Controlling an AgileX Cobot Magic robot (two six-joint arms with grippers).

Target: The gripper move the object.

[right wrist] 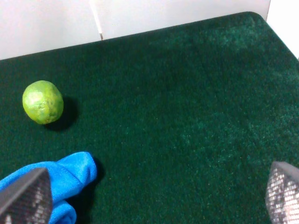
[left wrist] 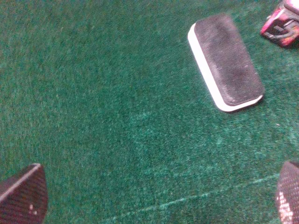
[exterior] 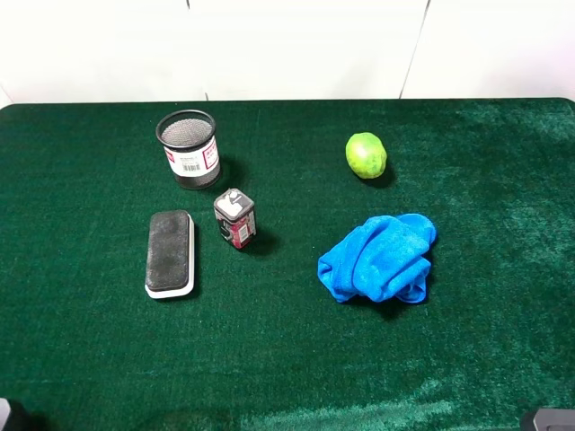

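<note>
Both grippers are spread wide with nothing between their fingers. Only the tips of the left gripper point(left wrist: 159, 196) show in its wrist view, one dark woven fingertip point(left wrist: 21, 193) at one corner and the other at the far corner, with bare green cloth between them. It hangs above the table point(exterior: 269, 359) and touches nothing. A little way off from it lies the board eraser point(left wrist: 226, 60), flat on the cloth with its black felt top facing up and its white base showing along the edge. From the high camera, the eraser point(exterior: 170, 252) is on the left side of the table, with its long side running from near to far. Just to its right stands a small red-and-grey can point(exterior: 235, 218), close by but not touching it. Farther back and a bit left of the can is a black mesh cup point(exterior: 189, 148) with a white label. The right gripper point(right wrist: 154, 196) is wide apart too, and holds nothing. Near one of its fingers is the edge of a crumpled blue cloth point(right wrist: 65, 179), and beyond that sits a round green fruit point(right wrist: 42, 101). In the high view, the blue cloth point(exterior: 379, 258) is right of the middle, and the green fruit point(exterior: 366, 155) is farther back, well apart from the eraser.
</note>
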